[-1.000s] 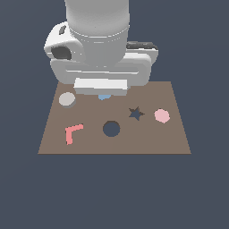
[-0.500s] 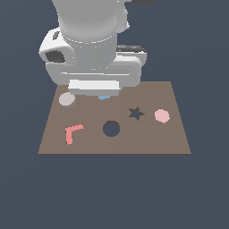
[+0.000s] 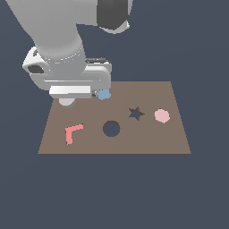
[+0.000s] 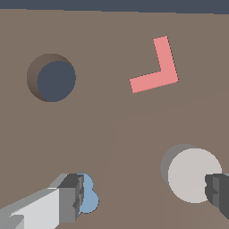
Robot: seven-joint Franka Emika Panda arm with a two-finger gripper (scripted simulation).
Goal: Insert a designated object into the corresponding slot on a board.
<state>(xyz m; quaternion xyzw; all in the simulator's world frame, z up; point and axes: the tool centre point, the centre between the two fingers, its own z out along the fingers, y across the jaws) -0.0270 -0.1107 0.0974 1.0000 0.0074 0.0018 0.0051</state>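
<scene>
The tool (image 4: 143,197) hangs low over the flat brown rectangular board (image 3: 174,138) with its two fingers spread wide and nothing held between them. One finger (image 4: 67,199) sits in front of the blue lumpy piece (image 4: 89,197); the other (image 4: 218,194) overlaps the edge of the small pale grey-beige round disc (image 4: 192,175). The disc lies flat on the board near its far corner at the exterior view's left, mostly hidden there under the arm. It is off-centre in the gap, close to one finger.

The step in hand looks like the approach to the grasp; the disc is not yet picked up. The next move likely calls for shifting sideways until the disc sits centred between the fingers, then descending and closing.

Counted: one disc, one blue piece, one pink roundish piece (image 3: 162,115), one salmon L-shaped piece (image 3: 73,132), one dark round hole (image 3: 111,129), empty, and one dark star-shaped hole (image 3: 136,113).
</scene>
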